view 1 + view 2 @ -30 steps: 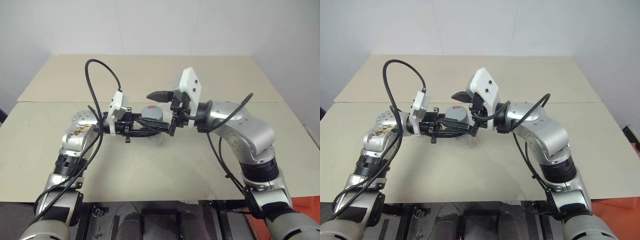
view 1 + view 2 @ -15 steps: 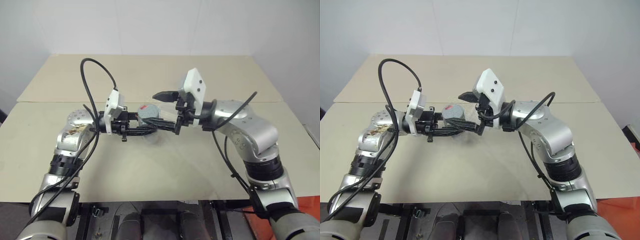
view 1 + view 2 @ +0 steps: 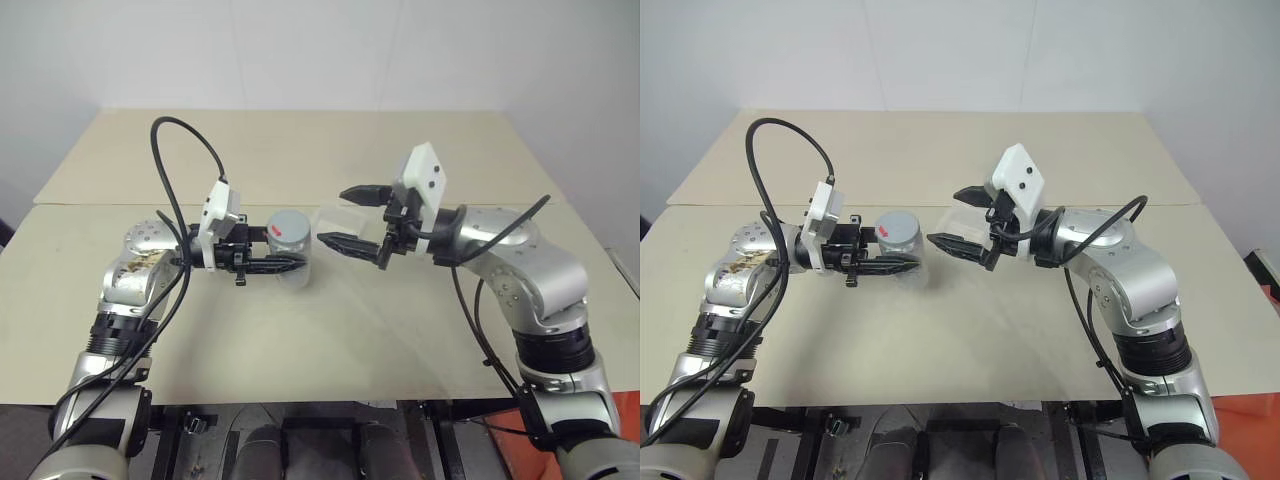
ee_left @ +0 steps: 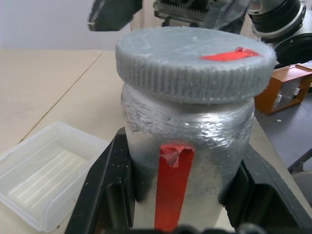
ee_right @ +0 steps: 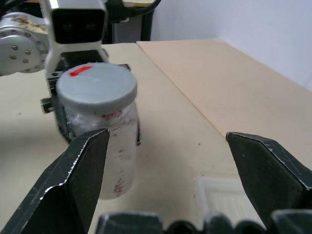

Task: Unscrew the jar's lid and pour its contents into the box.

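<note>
The unscrewing step is in hand, and the lid (image 4: 195,56) sits on the jar (image 3: 289,247), so nothing has been poured. The left end effector (image 3: 268,263) clamps the jar's labelled body between its two black fingers (image 4: 105,190), holding it upright above the bench (image 3: 330,330), with the left forearm reaching in level from the robot's left. The right end effector (image 3: 350,215) hangs just beside the jar on its right, apart from it, jaws spread wide and empty, its arm bent at the elbow and pointing in toward the lid. The box (image 4: 46,175) lies on the bench near the jar, beneath the space between the two end effectors. The next move likely calls for the right end effector to close in around the lid's ribbed edge, pinch it and twist while the left keeps the jar from turning.
</note>
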### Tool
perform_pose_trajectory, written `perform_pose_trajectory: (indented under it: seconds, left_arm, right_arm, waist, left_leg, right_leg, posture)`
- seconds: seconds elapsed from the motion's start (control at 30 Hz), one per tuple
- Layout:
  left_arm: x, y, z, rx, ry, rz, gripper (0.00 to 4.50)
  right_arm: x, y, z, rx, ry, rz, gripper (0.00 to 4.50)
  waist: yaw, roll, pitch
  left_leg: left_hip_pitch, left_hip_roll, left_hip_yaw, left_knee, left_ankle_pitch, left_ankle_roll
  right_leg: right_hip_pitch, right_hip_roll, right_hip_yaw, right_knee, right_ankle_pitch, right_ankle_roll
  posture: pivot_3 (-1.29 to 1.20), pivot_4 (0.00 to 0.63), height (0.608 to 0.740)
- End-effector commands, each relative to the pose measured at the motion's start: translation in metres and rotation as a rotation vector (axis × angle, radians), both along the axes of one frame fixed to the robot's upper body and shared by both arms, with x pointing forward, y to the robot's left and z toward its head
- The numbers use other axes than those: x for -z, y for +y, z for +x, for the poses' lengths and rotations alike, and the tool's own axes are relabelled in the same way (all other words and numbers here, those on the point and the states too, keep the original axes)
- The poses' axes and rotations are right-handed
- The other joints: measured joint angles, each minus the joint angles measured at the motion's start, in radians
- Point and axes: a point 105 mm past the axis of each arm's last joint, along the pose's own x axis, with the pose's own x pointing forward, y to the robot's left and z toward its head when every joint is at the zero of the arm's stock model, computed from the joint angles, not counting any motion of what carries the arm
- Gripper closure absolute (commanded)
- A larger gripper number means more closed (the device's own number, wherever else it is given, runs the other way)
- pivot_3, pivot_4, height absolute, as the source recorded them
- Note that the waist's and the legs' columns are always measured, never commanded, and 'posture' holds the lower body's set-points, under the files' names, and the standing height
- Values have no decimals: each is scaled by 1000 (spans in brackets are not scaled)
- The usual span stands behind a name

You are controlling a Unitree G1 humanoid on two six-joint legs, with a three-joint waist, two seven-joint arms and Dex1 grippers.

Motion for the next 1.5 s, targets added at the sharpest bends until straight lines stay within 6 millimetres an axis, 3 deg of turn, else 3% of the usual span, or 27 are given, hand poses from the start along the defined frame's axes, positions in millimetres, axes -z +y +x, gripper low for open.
perform_pose_trajectory:
  seconds: [0.03,0.17,0.37,0.97,1.07,1.2,1.5]
  left_arm:
    - [-12,-3,-1,17,-52,-15,2571]
    - [-11,-9,0,27,-56,-17,2571]
    - [-10,-13,0,32,-60,-22,2571]
    - [-8,-11,-1,25,-60,-20,2571]
    - [-7,-11,-1,25,-61,-18,2571]
    - [-7,-10,-1,25,-62,-16,2571]
    - [-6,-8,-2,21,-63,-7,2571]
  right_arm:
    - [-18,2,-17,-73,-66,37,27]
    - [-23,16,-23,-112,-55,49,27]
    - [-22,33,-16,-73,-13,11,27]
    - [-18,44,-16,-85,25,-41,27]
    - [-17,44,-16,-89,30,-46,559]
    - [-16,44,-14,-88,35,-49,1740]
    - [-23,41,-11,-76,31,-20,1738]
  waist:
    - [-1,0,0]
    - [-1,0,0]
    - [-1,0,0]
    - [0,0,0]
    - [-1,0,0]
    - [-1,0,0]
    - [-1,0,0]
  left_leg:
    - [0,0,0,0,0,0]
    - [0,0,0,0,0,0]
    - [0,0,0,0,0,0]
    - [0,0,0,0,0,0]
    - [0,0,0,0,0,0]
    - [0,0,0,0,0,0]
    - [0,0,0,0,0,0]
  right_leg:
    - [0,0,0,0,0,0]
    - [0,0,0,0,0,0]
    - [0,0,0,1,0,0]
    - [0,0,0,1,0,0]
    - [0,0,0,1,0,0]
    - [0,0,0,1,0,0]
    - [0,0,0,1,0,0]
  posture:
    - [0,150,740]
    - [0,150,740]
    - [0,150,740]
    - [0,150,740]
    - [0,150,740]
    - [0,150,740]
    - [0,150,740]
